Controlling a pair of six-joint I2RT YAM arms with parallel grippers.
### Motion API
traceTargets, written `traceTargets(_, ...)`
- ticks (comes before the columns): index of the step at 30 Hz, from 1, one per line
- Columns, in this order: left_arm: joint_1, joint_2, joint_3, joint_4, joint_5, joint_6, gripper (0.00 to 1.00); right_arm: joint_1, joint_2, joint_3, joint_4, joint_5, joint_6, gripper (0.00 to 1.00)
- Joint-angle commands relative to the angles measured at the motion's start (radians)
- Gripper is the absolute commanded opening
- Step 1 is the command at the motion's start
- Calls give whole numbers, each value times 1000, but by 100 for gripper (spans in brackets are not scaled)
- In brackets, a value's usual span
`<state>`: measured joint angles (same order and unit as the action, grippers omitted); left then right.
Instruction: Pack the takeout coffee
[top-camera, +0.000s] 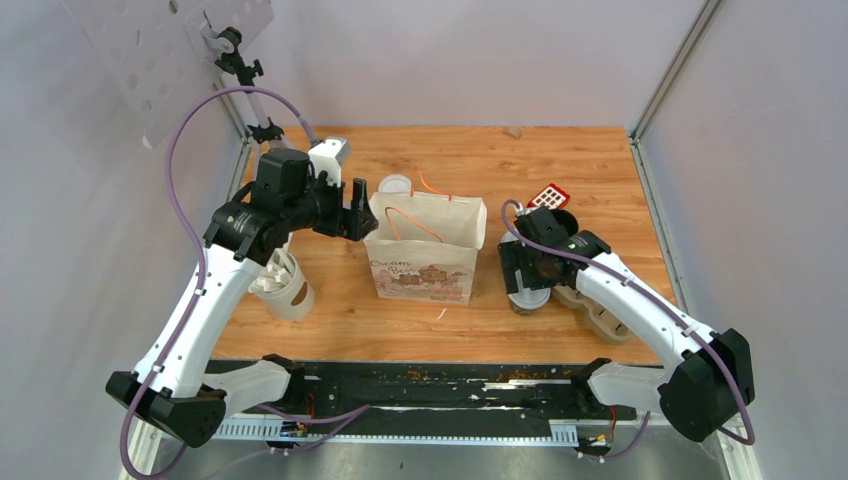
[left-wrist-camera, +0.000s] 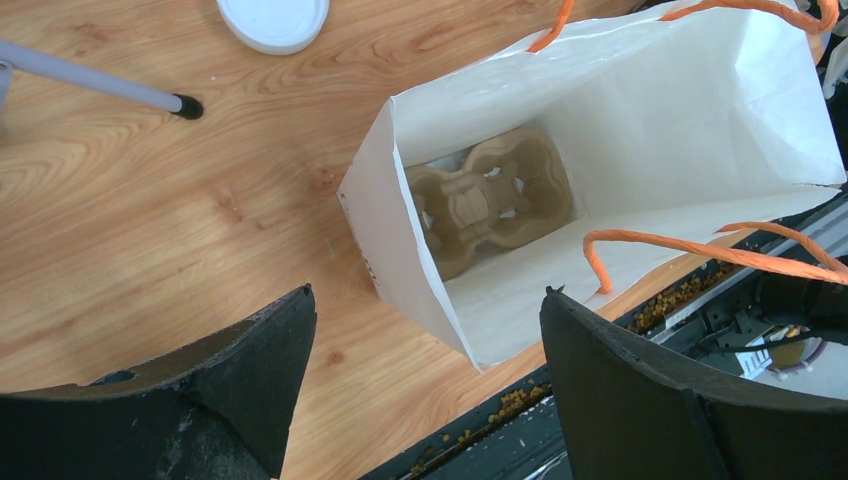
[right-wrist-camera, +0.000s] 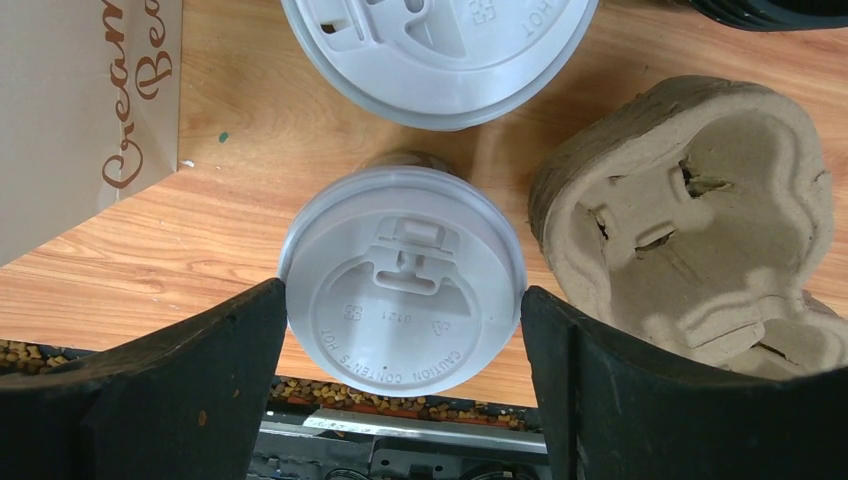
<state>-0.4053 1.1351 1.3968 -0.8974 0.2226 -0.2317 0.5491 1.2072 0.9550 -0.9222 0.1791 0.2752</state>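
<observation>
Top: left gripper (top-camera: 350, 215) hangs at the left rim of the paper bag (top-camera: 425, 262). Right gripper (top-camera: 525, 292) is low, right of the bag, hiding its target.

Left wrist: jaws wide, empty. Only this view shows a carrier (left-wrist-camera: 490, 198) inside the bag. Orange handles (left-wrist-camera: 700, 250) droop across the mouth and could snag anything going in.

Right wrist: fingers straddle the near cup (right-wrist-camera: 400, 280) at its lid rim; can't tell if they grip it. Far cup (right-wrist-camera: 440, 40) and spare carrier (right-wrist-camera: 690, 215) sit close. Squeezing the lid could pop it, and a lift could clip either.
</observation>
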Motion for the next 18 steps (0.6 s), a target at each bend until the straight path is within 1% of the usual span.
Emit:
traceTargets(1,3,-26,1,22,-5,22,89,13,1,38,13,30,-14,87)
traceTargets(10,3,-29,3,13,-5,23,88,22,7,42,6,46,-5,81)
traceTargets(16,3,-31,13,2,-6,24,87,22,9,45,-1,50,-6,85)
traceTargets(18,3,-33,11,3,-6,22,87,22,9,44,0,50,-6,85)
